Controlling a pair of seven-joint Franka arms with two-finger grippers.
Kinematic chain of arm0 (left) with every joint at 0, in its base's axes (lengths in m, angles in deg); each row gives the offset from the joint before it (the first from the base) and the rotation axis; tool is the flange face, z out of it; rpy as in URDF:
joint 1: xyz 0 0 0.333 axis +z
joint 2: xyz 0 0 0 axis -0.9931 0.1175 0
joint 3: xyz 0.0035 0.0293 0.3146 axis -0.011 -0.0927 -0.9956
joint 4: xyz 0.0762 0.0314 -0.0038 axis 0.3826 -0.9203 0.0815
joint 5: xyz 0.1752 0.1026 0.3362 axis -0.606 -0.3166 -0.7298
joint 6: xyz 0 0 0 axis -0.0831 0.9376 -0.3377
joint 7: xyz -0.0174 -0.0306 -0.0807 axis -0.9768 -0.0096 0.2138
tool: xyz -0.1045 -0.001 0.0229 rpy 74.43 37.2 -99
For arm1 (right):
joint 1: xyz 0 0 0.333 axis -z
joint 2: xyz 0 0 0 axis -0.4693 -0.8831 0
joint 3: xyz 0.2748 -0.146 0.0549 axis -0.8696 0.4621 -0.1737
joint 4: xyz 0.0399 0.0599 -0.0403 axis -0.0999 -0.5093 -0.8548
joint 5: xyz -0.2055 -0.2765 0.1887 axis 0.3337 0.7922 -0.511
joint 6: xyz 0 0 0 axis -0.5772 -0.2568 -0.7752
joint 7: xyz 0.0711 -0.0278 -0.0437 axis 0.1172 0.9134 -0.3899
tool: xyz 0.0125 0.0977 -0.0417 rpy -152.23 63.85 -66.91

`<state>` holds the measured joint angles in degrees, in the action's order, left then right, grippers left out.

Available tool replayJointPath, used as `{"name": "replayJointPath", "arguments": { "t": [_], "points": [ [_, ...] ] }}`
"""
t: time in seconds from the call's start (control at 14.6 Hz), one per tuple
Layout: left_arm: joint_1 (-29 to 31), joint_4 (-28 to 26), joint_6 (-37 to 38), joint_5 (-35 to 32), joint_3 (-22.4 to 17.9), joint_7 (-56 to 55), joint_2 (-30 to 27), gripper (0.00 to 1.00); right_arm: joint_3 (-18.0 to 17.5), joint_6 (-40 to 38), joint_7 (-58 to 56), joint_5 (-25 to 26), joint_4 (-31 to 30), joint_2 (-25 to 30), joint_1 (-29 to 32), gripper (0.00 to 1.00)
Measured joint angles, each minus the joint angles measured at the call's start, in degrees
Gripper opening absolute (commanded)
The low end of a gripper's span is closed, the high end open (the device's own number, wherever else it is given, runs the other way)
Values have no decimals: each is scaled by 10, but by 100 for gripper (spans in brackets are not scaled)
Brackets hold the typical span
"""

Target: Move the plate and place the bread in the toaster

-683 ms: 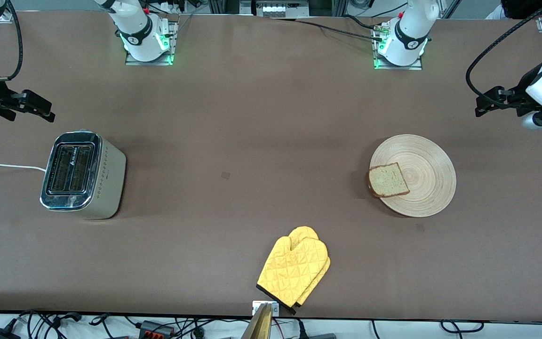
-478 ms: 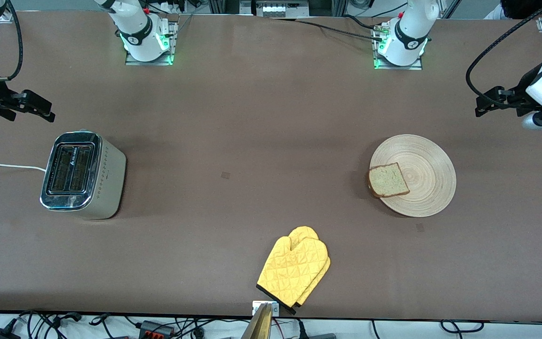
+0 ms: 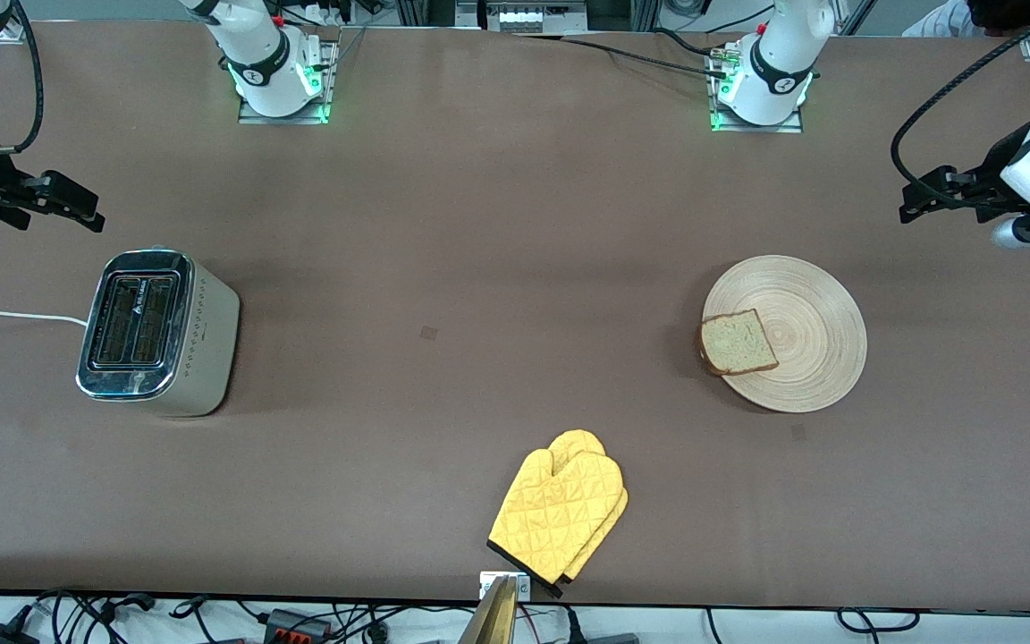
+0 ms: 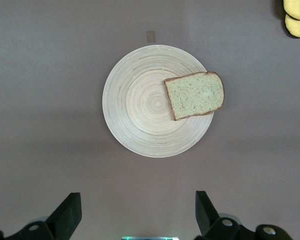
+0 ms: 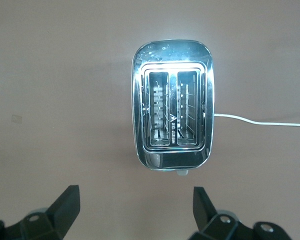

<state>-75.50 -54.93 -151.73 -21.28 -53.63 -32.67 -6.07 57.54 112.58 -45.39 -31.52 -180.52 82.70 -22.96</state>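
The round wooden plate [image 3: 806, 335] lies toward the left arm's end of the table. The bread [image 3: 738, 342] rests on its rim on the side facing the toaster, one end hanging over. In the left wrist view, plate [image 4: 140, 105] and bread [image 4: 195, 95] show in full. My left gripper [image 3: 926, 192] hangs open and empty over bare table beside the plate; its fingers [image 4: 70, 212] stand wide apart around the gripper's midpoint [image 4: 138, 215]. The chrome-topped toaster [image 3: 157, 331] stands at the right arm's end, slots empty [image 5: 172, 105]. My right gripper [image 3: 72, 204] [image 5: 135, 210] hovers open beside it.
A yellow oven mitt [image 3: 560, 514] lies near the table's front edge, midway along, and shows in a corner of the left wrist view [image 4: 297, 17]. The toaster's white cord [image 3: 14, 315] runs off the table's end [image 5: 260, 121].
The left gripper has shifted very slightly. The plate, bread, toaster and right gripper stay where they were.
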Motion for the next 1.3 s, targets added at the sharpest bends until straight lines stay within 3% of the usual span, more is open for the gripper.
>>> {"name": "replayJointPath", "arguments": {
  "t": [0.48,1.3],
  "points": [
    [82,-2,-7,58,-3,59,52,100,0,0,0,0,0,0,0,100],
    [234,3,-62,212,-6,253,311,100,0,0,0,0,-2,0,1,100]
  ]
}}
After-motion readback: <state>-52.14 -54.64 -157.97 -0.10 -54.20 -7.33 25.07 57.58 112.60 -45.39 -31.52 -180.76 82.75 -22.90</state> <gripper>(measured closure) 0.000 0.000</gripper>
